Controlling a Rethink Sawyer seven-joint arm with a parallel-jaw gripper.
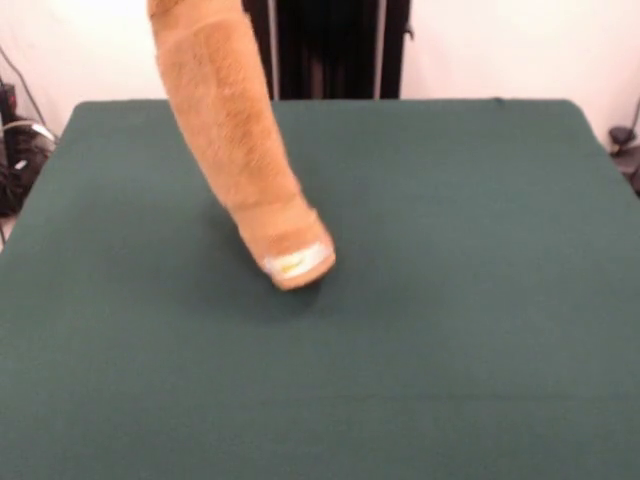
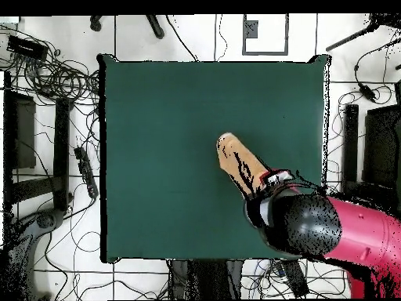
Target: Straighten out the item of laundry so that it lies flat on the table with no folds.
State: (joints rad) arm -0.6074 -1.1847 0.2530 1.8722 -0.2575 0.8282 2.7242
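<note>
One orange-tan towel (image 1: 232,130) hung bunched from upper left of frame, tagged lower end just above green table (image 1: 480,330), upper end held in gripper (image 2: 270,188).

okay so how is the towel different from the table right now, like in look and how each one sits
The towel is orange-tan and fuzzy; the table is dark green and smooth-looking. The towel hangs lifted in a long narrow column, bunched rather than spread; the table top lies flat and level. The towel is small and slim; the table is far larger, filling most of the front view. In the overhead view the towel runs up under the arm, while the table stands apart from it. Both are plain, single-colour surfaces.
</note>
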